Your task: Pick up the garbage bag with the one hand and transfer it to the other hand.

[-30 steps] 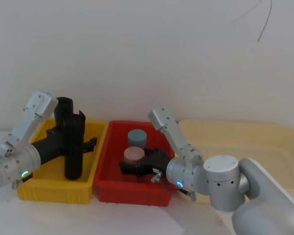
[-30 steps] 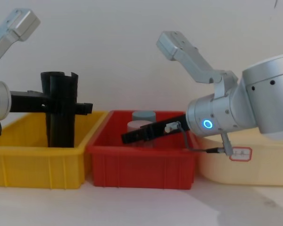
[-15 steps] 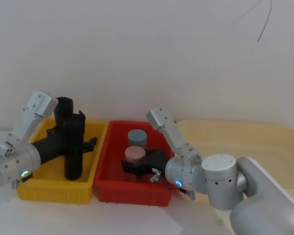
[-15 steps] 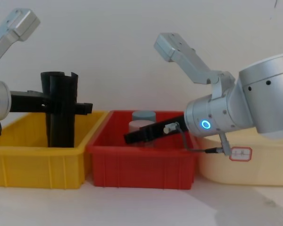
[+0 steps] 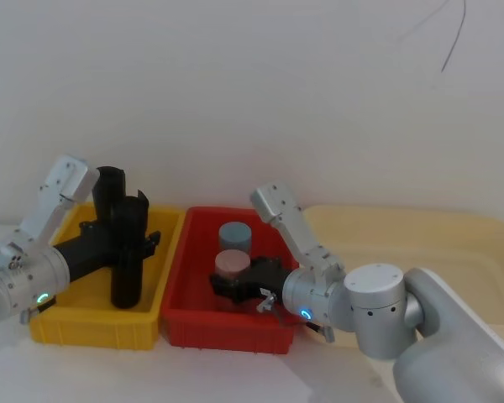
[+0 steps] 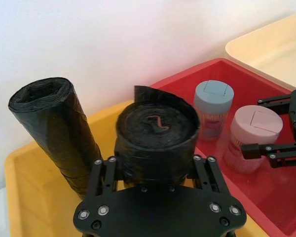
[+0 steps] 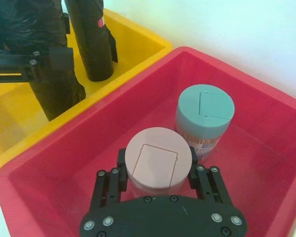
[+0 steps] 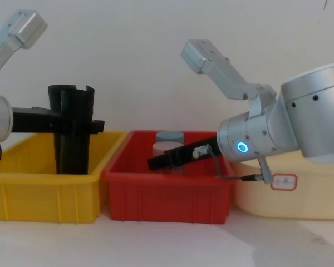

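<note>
The garbage bag (image 5: pixel 128 256) (image 6: pixel 155 133) is a thick black roll with a notched top edge, standing upright in the yellow bin (image 5: pixel 92 327). My left gripper (image 5: pixel 143 242) (image 6: pixel 153 162) (image 8: pixel 92 127), with the green ring, is closing on its upper half, one finger on each side. A second, flat-ended black roll (image 5: pixel 109 186) (image 6: pixel 54 123) stands just behind it. My right gripper (image 5: pixel 221 285) (image 7: pixel 158 165) (image 8: pixel 155 162), with the blue ring, is down in the red bin (image 5: pixel 227 332), its fingers closed on a pink-lidded jar (image 7: pixel 158 158).
A teal-lidded jar (image 5: pixel 234 235) (image 7: pixel 204 116) stands behind the pink-lidded jar (image 5: pixel 230 266) in the red bin. A cream tray (image 5: pixel 420 243) lies to the right of it. A white wall stands close behind the bins.
My left gripper's fingers have closed in on the garbage bag, and the roll's top has shifted slightly right. The right arm has crept a little to the left.
</note>
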`<state>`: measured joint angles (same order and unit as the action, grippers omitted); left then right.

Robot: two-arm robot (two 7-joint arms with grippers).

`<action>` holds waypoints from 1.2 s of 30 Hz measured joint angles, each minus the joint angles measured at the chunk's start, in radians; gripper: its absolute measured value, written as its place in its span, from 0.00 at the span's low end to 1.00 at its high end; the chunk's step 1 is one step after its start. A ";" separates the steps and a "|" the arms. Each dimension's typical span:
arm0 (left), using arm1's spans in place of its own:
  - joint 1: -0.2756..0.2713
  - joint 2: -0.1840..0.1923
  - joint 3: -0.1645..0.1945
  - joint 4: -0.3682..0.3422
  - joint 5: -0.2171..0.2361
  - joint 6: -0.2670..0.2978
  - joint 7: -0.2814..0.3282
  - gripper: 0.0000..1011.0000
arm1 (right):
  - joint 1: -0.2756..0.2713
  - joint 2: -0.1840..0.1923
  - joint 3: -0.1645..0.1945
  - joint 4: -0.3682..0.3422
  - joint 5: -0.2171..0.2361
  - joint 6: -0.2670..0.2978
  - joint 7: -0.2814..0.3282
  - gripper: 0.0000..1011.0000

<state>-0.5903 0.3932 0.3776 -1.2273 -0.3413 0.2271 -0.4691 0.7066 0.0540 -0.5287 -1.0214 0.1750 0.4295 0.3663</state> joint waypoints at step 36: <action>0.000 0.000 0.000 0.000 0.000 0.000 0.000 0.44 | -0.179 0.109 0.105 -0.418 -0.005 -0.007 -0.076 0.64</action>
<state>-0.5902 0.3933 0.3775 -1.2274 -0.3412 0.2271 -0.4690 0.5275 0.1627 -0.4241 -1.4390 0.1703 0.4222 0.2900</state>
